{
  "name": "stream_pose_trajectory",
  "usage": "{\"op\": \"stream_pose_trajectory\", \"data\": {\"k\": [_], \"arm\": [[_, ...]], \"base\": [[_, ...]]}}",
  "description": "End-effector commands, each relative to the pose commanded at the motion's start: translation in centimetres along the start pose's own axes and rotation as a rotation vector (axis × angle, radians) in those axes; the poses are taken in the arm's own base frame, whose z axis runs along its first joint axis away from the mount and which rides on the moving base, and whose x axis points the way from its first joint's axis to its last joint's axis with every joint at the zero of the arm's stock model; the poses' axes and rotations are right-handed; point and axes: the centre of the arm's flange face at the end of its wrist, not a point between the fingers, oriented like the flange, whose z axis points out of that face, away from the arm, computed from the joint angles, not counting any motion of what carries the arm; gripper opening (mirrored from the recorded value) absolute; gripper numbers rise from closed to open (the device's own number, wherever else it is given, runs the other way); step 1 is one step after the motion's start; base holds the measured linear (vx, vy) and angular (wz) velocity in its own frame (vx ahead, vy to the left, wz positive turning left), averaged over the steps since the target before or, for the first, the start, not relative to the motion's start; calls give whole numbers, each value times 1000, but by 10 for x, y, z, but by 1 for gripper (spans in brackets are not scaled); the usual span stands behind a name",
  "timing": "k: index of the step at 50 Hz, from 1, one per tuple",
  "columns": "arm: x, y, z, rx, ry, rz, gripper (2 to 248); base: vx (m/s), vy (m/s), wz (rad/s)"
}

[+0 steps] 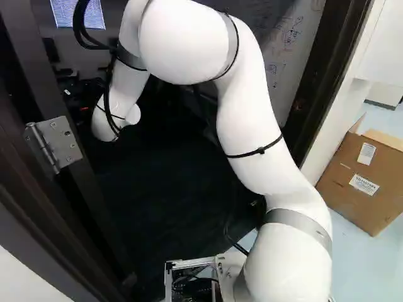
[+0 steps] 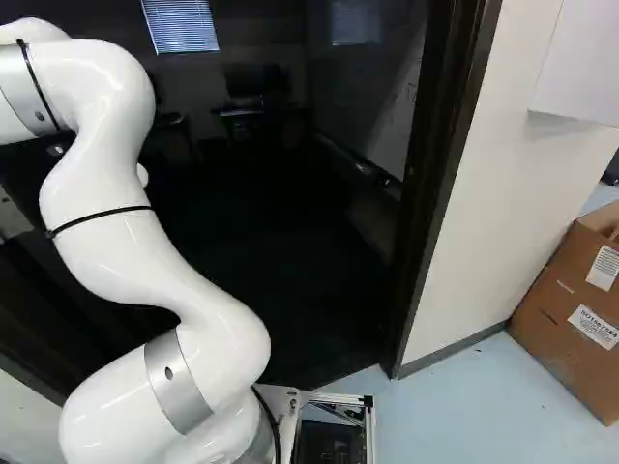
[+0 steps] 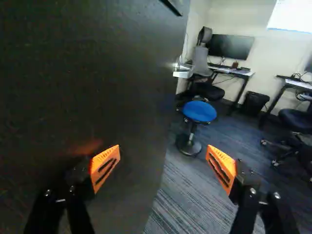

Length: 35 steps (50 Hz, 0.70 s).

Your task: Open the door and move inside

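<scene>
In the wrist view my gripper (image 3: 163, 168) is open, its orange pads wide apart with nothing between them. One finger is close beside the dark door (image 3: 87, 83), whose face shows an orange glow near that pad; contact cannot be told. Farther ahead, a metal handle (image 3: 181, 68) sits by the door's edge. The door stands open, and the room shows past it. A metal hinge (image 1: 55, 143) appears at the left of the left base view. My arm reaches into the doorway; its gripper cannot be made out in the base views.
The doorway's dark frame (image 2: 440, 184) stands right of the arm, beside a white wall (image 2: 493, 164). A cardboard box (image 2: 580, 314) lies outside by that wall. Inside are a blue stool (image 3: 200, 111), a desk (image 3: 231, 72) with a monitor, office chairs and a whiteboard (image 1: 283, 56).
</scene>
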Motion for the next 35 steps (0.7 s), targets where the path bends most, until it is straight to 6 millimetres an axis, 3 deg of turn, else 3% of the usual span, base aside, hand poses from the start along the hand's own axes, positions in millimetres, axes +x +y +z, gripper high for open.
{"op": "stream_pose_trajectory", "data": {"k": [11, 35], "arm": [[-1, 2, -7, -4, -5, 1, 247], [-6, 14, -49, -39, -33, 20, 247]], "base": [[0, 0, 0], [0, 0, 0]]}}
